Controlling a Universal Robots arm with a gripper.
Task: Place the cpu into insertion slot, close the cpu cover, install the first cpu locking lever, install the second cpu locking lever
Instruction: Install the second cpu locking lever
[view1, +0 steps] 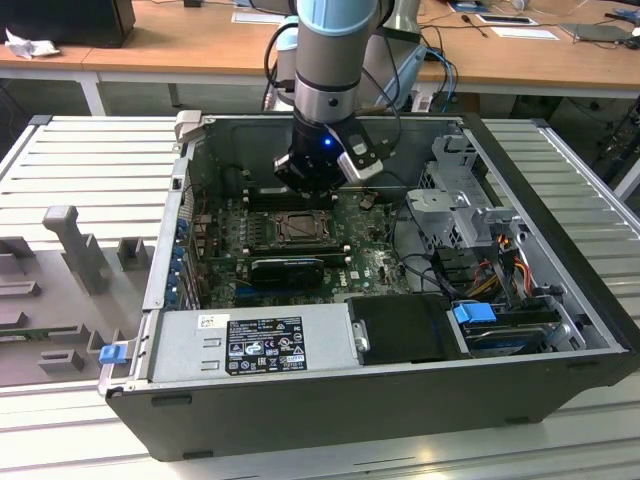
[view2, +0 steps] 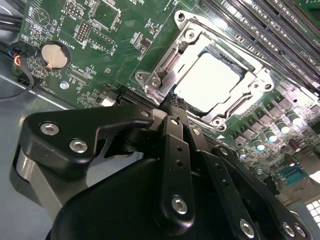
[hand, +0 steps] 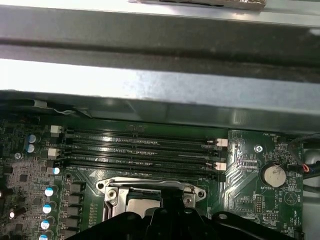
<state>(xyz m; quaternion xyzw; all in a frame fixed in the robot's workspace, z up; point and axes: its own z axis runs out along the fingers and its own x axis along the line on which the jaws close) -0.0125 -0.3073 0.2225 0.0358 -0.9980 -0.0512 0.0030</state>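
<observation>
The cpu (view2: 207, 82) lies flat in the insertion slot (view1: 300, 228), its pale silver face showing. The cpu cover (view2: 167, 61), a silvery frame with a window, lies down around the chip. My gripper (view2: 174, 102) hovers just above the slot's edge, beside the chip, its black fingers (view2: 172, 145) pressed together with nothing between them. In the exterior view the gripper (view1: 312, 188) hangs inside the open computer case, directly over the slot's far side. In the first wrist view the slot's metal rim (hand: 107, 189) and the chip (hand: 142, 205) show just beyond the gripper (hand: 167, 214).
Long black memory slots (hand: 140, 147) run beside the socket, near the case wall (hand: 160, 95). A coin battery (view2: 54, 55) sits on the green board. A black card (view1: 288, 268), the power supply (view1: 255, 345) and a drive cage (view1: 460, 190) crowd the case.
</observation>
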